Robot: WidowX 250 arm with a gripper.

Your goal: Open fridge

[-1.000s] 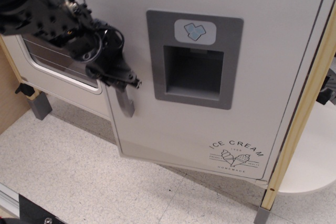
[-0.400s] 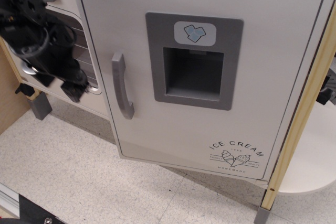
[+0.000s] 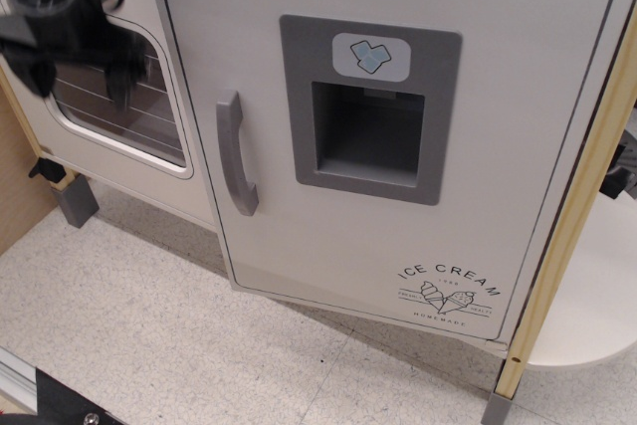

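The white fridge door (image 3: 328, 236) fills the middle of the view. It has a grey vertical handle (image 3: 237, 154) on its left side, a grey ice-dispenser recess (image 3: 368, 111) and an "ICE CREAM" logo (image 3: 448, 296). The door's lower left edge stands slightly out from the cabinet, so it is ajar. My black gripper (image 3: 80, 82) is blurred at the top left, in front of the oven door, well left of the handle and not touching it. Its two fingers point down with a gap between them, and it holds nothing.
The smaller white oven door (image 3: 119, 121), with a window and wire racks, is to the left of the fridge. A wooden post (image 3: 577, 216) runs down the right side, with a white rounded surface (image 3: 597, 316) beyond it. Grey feet (image 3: 75, 201) stand on the speckled floor (image 3: 169, 335).
My gripper was at the fridge handle earlier. It has let go and moved left and up to the oven door. The fridge door stays slightly ajar.
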